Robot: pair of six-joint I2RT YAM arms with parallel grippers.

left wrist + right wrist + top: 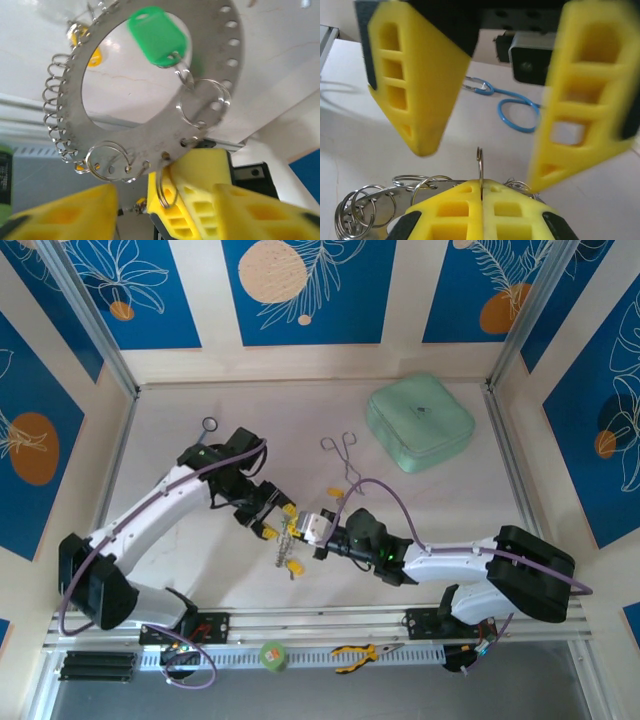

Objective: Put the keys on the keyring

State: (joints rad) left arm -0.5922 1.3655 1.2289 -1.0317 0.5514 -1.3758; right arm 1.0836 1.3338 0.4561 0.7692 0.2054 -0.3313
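Note:
The keyring (150,145), a flat silvery disc with holes round its rim and many small split rings, hangs above the table between the two grippers (289,548). A green key (157,35) and a yellow key (93,56) hang from it. My right gripper (481,187) is shut on one small split ring (480,162) at the disc's rim (300,530). My left gripper (165,200) is open, its yellow fingers (415,85) wide apart on either side of the right gripper's tips (272,520). Another yellow key (335,493) lies on the table.
Silver forceps (343,455) lie behind the grippers and a mint green pouch (420,422) sits at the back right. A blue stethoscope tube (520,107) loops over the table. Yellow-handled pliers (355,652) and a green round object (272,655) lie on the front rail.

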